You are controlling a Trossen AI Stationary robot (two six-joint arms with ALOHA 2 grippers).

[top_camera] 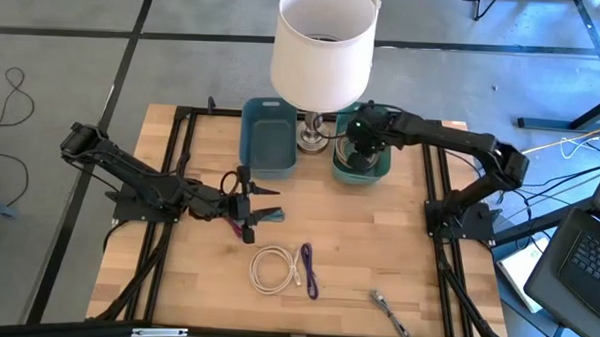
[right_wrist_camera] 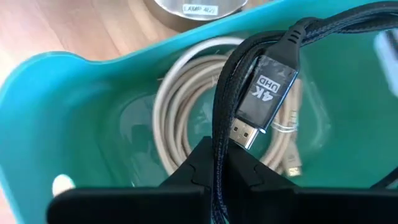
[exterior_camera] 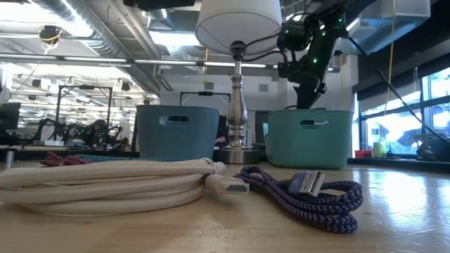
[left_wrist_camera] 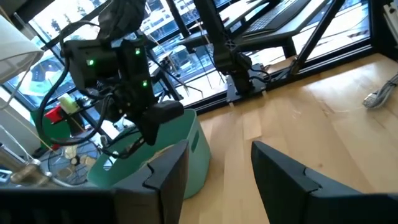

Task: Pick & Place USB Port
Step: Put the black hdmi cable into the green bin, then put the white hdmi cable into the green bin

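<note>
Two plastic bins stood at the rear of the wooden worktop [top_camera: 206, 295]: one blue bin [top_camera: 268, 137] and one teal bin [right_wrist_camera: 37, 118], flanking one white-shaded lamp [top_camera: 322, 49]. The right hand [right_wrist_camera: 211, 171] hung over the teal bin, clamped on a black braided 4K cable [right_wrist_camera: 264, 93] above a coiled beige cable [right_wrist_camera: 186, 99]. The left hand [left_wrist_camera: 217, 168] hovered parted, empty. Five cables lay loose: white [top_camera: 275, 268], purple [top_camera: 308, 269], grey [top_camera: 385, 307], teal, pink; the grey cable's far end was cut off.

The braided black cable [right_wrist_camera: 261, 81] runs past the right wrist view's edge.
</note>
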